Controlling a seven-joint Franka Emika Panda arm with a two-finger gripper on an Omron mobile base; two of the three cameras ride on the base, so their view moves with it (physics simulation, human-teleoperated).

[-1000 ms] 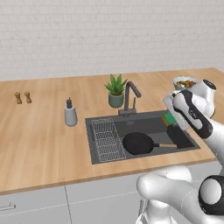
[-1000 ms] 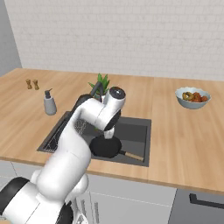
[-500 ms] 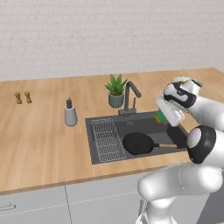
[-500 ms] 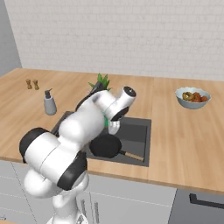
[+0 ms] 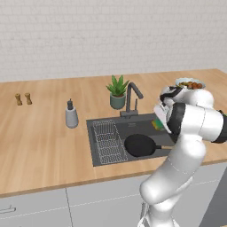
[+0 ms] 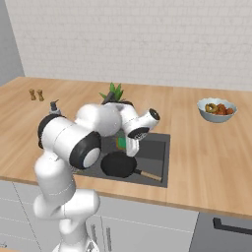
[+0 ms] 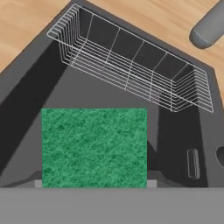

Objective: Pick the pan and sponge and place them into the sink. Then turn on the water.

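Note:
My gripper [image 5: 160, 120] is shut on the green sponge [image 5: 157, 124] with a yellow underside and holds it above the right end of the dark sink [image 5: 137, 126]. From the other side the sponge [image 6: 120, 143] hangs just above the pan [image 6: 118, 165]. The black pan [image 5: 139, 145] lies flat in the basin, its wooden handle [image 6: 148, 175] pointing to the front right. In the hand view the sponge [image 7: 94, 146] covers the fingertips, with the sink floor [image 7: 87, 89] behind it.
A wire rack [image 5: 106, 139] fills the sink's left end. The dark faucet [image 5: 133, 94] and a potted plant [image 5: 117, 92] stand behind the basin. A grey soap bottle [image 5: 71, 115] is on the left, a fruit bowl [image 6: 217, 109] on the right counter.
The arm has swung round and carried the sponge leftward and slightly down, from the sink's right edge to over the basin. The pan has not moved.

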